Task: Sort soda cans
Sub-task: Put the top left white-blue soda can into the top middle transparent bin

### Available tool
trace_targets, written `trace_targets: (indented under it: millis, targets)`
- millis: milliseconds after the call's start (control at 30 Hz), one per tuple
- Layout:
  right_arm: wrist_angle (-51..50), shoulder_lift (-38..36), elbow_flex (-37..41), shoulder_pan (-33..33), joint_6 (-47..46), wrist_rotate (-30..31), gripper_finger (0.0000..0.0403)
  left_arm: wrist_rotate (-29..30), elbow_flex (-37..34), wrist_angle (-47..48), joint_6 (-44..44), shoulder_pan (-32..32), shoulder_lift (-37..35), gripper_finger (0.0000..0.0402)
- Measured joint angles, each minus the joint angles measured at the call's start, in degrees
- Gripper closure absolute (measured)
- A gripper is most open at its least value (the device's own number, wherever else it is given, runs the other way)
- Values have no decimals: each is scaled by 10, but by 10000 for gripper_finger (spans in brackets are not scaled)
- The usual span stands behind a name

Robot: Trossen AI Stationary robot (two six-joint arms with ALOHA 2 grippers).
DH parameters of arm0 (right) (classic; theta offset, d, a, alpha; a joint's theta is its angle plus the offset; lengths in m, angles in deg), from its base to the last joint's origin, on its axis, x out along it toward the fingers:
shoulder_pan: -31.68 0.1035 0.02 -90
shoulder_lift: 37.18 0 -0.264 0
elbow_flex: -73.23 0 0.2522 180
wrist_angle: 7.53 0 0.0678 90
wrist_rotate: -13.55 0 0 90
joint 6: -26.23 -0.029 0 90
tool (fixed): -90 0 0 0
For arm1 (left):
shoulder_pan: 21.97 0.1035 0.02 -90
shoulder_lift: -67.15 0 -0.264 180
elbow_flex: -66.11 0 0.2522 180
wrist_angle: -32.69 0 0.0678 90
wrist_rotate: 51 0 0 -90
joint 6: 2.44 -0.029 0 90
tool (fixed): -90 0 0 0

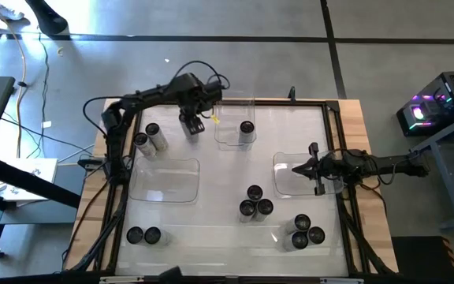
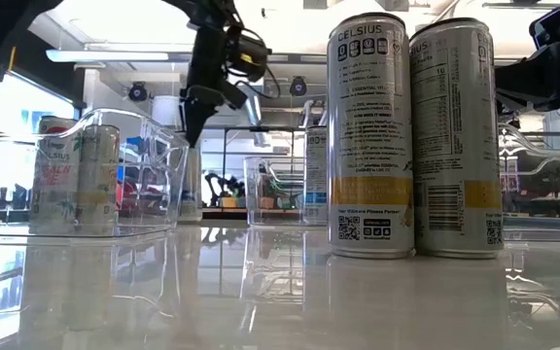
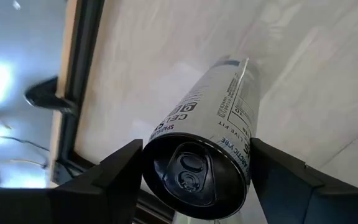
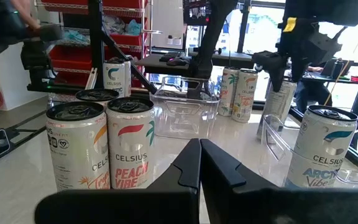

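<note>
so the left hand point(image 1: 191, 125) is hanging over the far left part of the desk point(image 1: 211, 244), up off the surface, with its fingers point(image 3: 114, 174) open around the top of a soda can point(image 3: 204, 162). in the left wrist view the can is sitting right between the two fingers, dark top with the pull tab facing the camera, and the pale desk is right under it.

the right hand point(image 1: 296, 167) is parked over the right-side clear tray point(image 1: 284, 183), fingers pressed together, holding nothing.

the rest of the cans are spread around: two are standing by the left edge near the far end point(image 1: 150, 136), just beside that left hand. one is standing inside the far middle tray point(image 1: 247, 128). a bunch of three are touching each other in the middle of the desk point(image 1: 254, 202), another bunch of three closer to the near right corner point(image 1: 304, 232), and a pair are sitting side by side at the near left point(image 1: 143, 235). there's also an empty-looking clear tray on the left point(image 1: 164, 180).

from the low view two tall cans point(image 2: 416, 136) are filling the foreground, upright and touching, with labels facing the camera. a couple more are showing through a clear tray wall on the left side of that view point(image 2: 74, 180).
</note>
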Motion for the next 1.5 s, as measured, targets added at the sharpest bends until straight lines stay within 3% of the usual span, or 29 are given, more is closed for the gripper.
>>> trace_targets:
  millis: [133,533,933,1200,1367,1500]
  targets:
    - [0,0,0,0,0,0,402,19,16,-9,3,-17,11,150]
    - [0,0,0,0,0,0,402,-13,25,-12,5,-2,12,81]
    - [0,0,0,0,0,0,402,-12,25,18,-40,-4,-46,76]
    - [0,0,0,0,0,0,402,-12,0,44,-159,-4,-109,76]
    - [0,0,0,0,0,0,402,-8,-61,44,-294,-3,-138,76]
    - [0,0,0,0,0,0,402,53,-106,14,-375,-6,-141,76]
